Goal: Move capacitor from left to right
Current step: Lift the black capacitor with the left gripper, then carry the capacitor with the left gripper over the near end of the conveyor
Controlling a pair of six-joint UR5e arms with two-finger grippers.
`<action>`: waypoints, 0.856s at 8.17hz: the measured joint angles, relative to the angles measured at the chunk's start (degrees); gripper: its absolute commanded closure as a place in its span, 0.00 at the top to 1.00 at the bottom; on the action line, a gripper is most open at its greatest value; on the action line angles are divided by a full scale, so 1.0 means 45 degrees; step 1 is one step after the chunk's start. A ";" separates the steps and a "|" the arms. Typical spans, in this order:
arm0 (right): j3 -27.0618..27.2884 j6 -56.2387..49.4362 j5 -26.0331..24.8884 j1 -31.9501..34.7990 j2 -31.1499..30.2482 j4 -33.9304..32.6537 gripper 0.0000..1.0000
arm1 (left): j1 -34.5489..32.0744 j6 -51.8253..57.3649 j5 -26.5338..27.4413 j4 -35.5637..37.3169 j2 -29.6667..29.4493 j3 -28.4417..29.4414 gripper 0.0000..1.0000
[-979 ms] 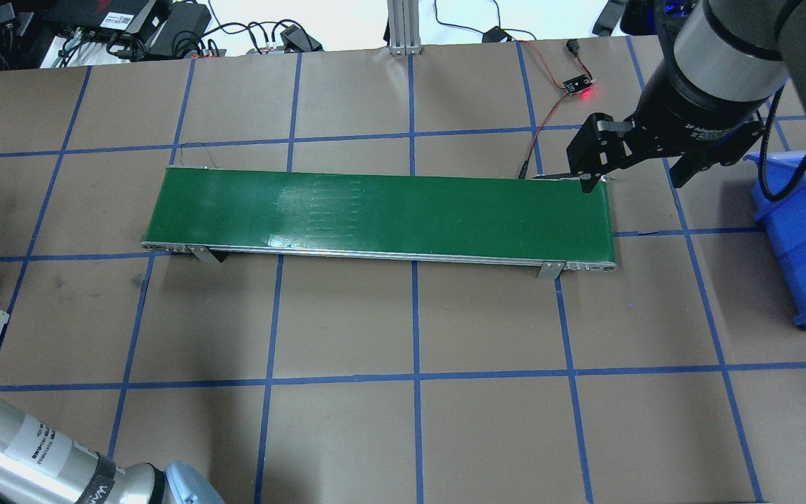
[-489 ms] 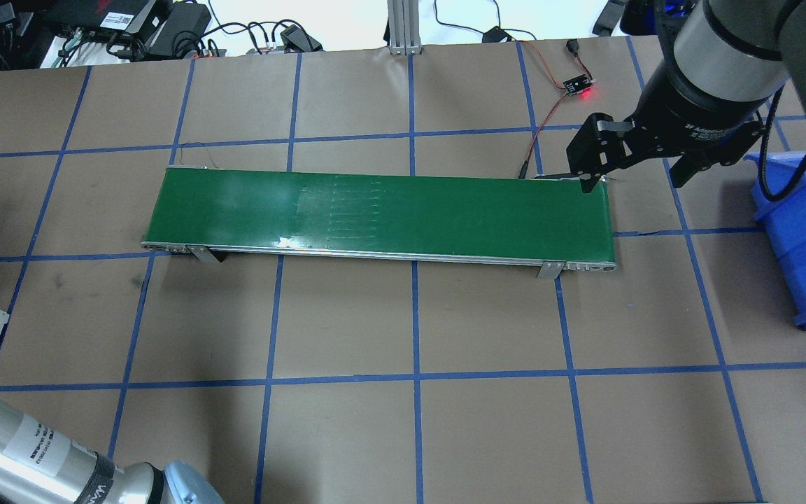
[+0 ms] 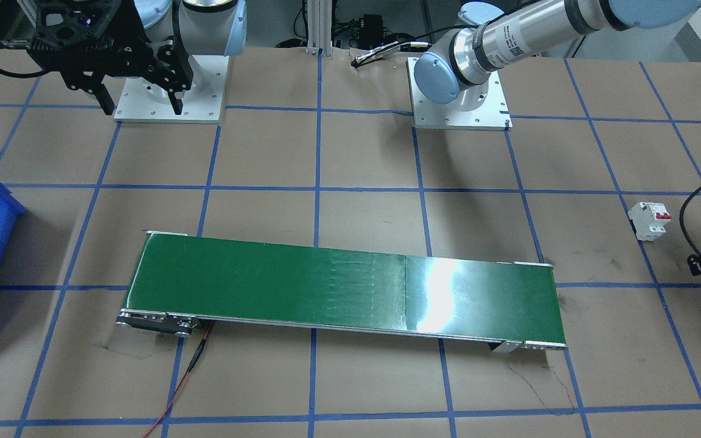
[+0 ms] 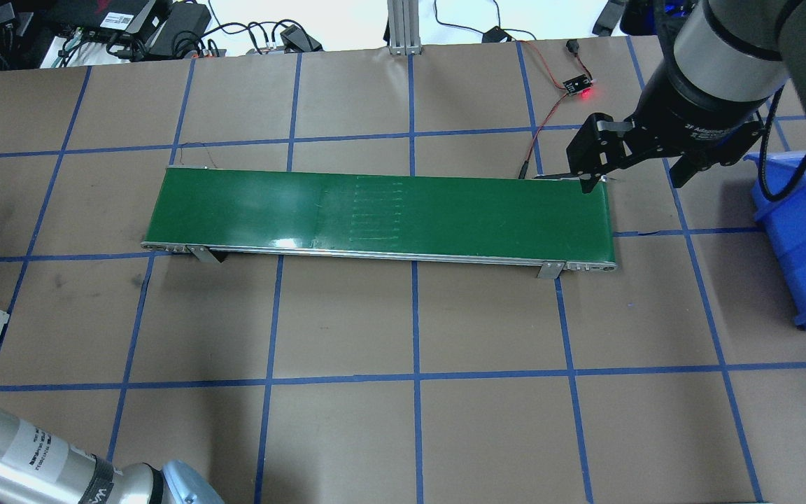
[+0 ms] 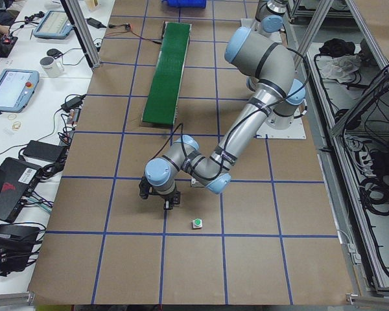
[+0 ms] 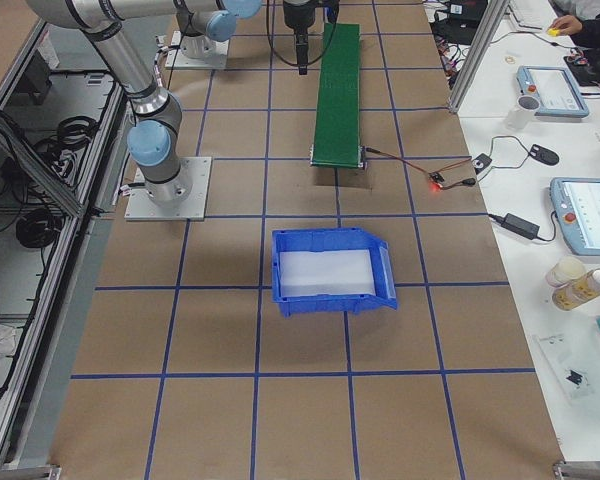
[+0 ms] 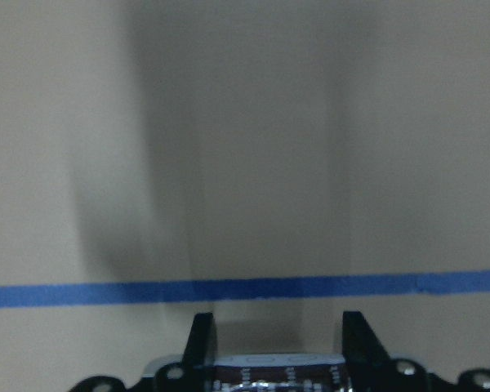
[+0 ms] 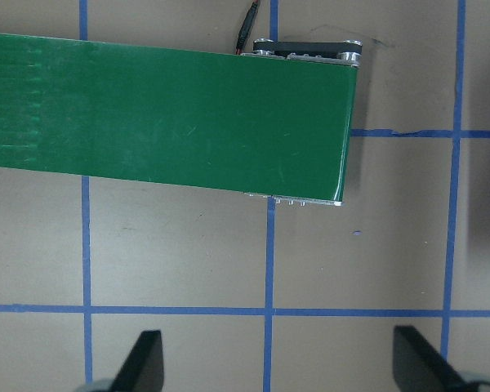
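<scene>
With your left gripper (image 7: 278, 320) closed on something, low over bare paper, and the right gripper (image 8: 278, 359) hanging wide open beside the conveyor (image 4: 382, 210), first find the capacitor, which no view shows.

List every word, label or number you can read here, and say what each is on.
None can be read for certain.
White label on the left arm: print too small.
White lettering on the right hand wrist ring: blurred.
Label on the left arm in the front view: too small.
</scene>
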 measured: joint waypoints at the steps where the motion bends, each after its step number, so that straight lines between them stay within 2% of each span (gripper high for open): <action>1: 0.0000 0.0001 -0.0001 0.0000 0.0000 0.0000 1.00 | -0.0025 -0.0180 0.0070 -0.0321 0.0489 0.0035 0.18; 3: 0.0000 0.0000 0.0005 0.0000 0.0000 -0.0001 1.00 | -0.0602 -0.0988 0.0057 -0.0706 0.1564 0.0081 0.17; 5: 0.0000 0.0001 -0.0001 0.0000 -0.0001 0.0000 1.00 | -0.2232 -0.2809 0.0098 -0.1438 0.2678 0.0051 0.14; 7: -0.0001 0.0000 0.0005 0.0000 -0.0001 0.0006 1.00 | -0.3966 -0.4646 0.0068 -0.2083 0.3219 -0.0016 0.13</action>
